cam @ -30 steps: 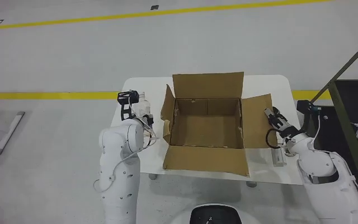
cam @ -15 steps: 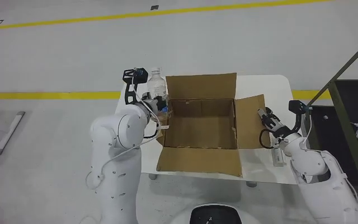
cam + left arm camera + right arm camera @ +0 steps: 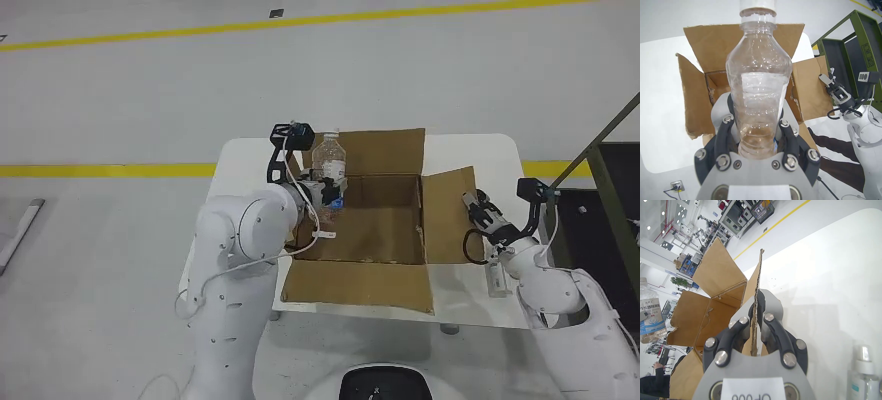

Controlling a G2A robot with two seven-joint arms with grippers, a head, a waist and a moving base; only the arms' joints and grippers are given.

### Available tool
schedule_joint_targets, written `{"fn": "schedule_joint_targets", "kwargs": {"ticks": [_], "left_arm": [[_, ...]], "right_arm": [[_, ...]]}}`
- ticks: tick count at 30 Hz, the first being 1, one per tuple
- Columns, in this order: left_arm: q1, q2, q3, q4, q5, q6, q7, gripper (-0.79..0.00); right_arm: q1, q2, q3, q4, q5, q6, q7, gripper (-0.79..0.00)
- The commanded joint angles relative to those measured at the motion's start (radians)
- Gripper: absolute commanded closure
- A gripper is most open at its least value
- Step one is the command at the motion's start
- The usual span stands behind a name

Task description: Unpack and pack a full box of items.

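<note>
- Judged as the packing step: clear plastic bottle with white cap (image 3: 759,75) clamped near its base between the jaws of the left gripper (image 3: 755,123), hovering above the left rear corner of the open brown cardboard box (image 3: 355,280).
- Roughly upright, cap pointing up, long axis near vertical.
- Right gripper (image 3: 757,303) pinched shut on the right flap (image 3: 760,272).
- Next, probably: lowering straight into the box, then opening the jaws.

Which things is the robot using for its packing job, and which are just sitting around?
For the job: box, clear bottle in the left tool, right tool pinching a box flap, probably the spray bottle on the table.
Just around: green rack, floor socket.
</note>
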Motion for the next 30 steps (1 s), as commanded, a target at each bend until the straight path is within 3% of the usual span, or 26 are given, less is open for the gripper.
{"fn": "schedule_joint_targets", "kwargs": {"ticks": [1, 12, 18, 22, 30], "left_arm": [[0.0, 0.0, 0.0, 0.0, 0.0, 0.0, 0.0, 0.0], [0.0, 0.0, 0.0, 0.0, 0.0, 0.0, 0.0, 0.0], [0.044, -0.001, 0.037, 0.028, -0.085, -0.029, 0.06, 0.0], [0.022, -0.006, 0.075, 0.115, -0.127, 0.001, 0.039, 0.0], [-0.031, -0.008, 0.114, 0.325, -0.036, 0.124, 0.001, 0.0]], "right_arm": [[0.0, 0.0, 0.0, 0.0, 0.0, 0.0, 0.0, 0.0], [0.0, 0.0, 0.0, 0.0, 0.0, 0.0, 0.0, 0.0], [-0.015, 0.003, -0.008, -0.011, 0.0, -0.012, 0.009, 0.0], [-0.015, 0.004, -0.012, -0.015, 0.001, -0.002, 0.005, 0.0], [-0.02, 0.007, -0.017, -0.027, -0.001, 0.006, -0.001, 0.0]]}}
